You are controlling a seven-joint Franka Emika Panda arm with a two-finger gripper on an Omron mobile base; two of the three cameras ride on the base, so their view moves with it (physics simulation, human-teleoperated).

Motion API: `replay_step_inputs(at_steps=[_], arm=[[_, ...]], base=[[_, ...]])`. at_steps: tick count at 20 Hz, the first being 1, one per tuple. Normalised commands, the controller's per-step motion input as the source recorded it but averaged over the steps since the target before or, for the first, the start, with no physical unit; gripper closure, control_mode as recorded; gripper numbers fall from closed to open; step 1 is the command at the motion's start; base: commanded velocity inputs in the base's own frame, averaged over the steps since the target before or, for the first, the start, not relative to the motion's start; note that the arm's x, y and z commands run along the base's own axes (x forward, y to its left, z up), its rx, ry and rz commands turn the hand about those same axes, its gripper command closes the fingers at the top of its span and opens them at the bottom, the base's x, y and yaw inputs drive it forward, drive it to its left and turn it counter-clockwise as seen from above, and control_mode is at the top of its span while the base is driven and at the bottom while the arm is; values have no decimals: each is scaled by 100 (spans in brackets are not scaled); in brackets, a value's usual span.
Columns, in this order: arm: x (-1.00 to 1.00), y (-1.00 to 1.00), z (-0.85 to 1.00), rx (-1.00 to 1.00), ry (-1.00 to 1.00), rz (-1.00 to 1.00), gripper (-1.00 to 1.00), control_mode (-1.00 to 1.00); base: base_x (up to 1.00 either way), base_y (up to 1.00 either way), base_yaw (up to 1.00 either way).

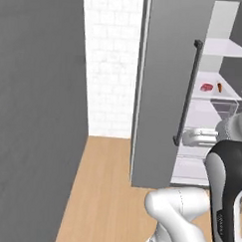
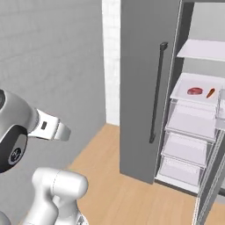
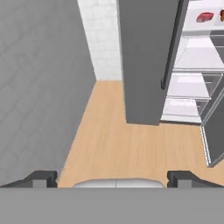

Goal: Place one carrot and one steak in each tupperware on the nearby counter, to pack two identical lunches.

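Hand view has the gripper spread wide and empty, well short of the fridge shelf where steak and carrot lie side by side, up and right of the jaws.
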Motion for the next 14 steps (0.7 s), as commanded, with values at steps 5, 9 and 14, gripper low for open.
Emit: replay_step_inputs(at_steps=[5, 9, 14], arm=[[0, 0, 0, 0, 0, 0, -100, 100], [0, 0, 0, 0, 0, 0, -100, 100], [0, 0, 0, 0, 0, 0, -100, 100]], base=[[31, -32, -44], [34, -40, -34], [65, 0, -38]])
